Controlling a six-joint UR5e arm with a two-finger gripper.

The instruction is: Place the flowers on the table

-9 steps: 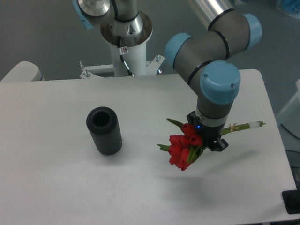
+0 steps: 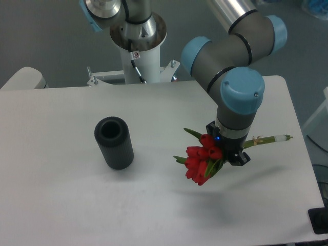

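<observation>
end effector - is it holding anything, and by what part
The end effector holds the flowers by the stems just behind the red blooms; the pale stem ends stick out to its other side.

Flowers (image 2: 201, 163) in gripper (image 2: 228, 154) above table (image 2: 61, 205)

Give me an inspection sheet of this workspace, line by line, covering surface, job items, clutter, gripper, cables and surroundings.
Surface: white table, nothing spilled.
Job's things: flowers, red tulips held sideways above the table's right part, stems pointing right.
Clutter: black ribbed vase upright at left, apart from the flowers.
Gripper: gripper shut on the flowers, pointing down.
Cables: thin cable on the robot's base column.
Surroundings: grey floor behind; a dark object at the right edge, unclear.
</observation>
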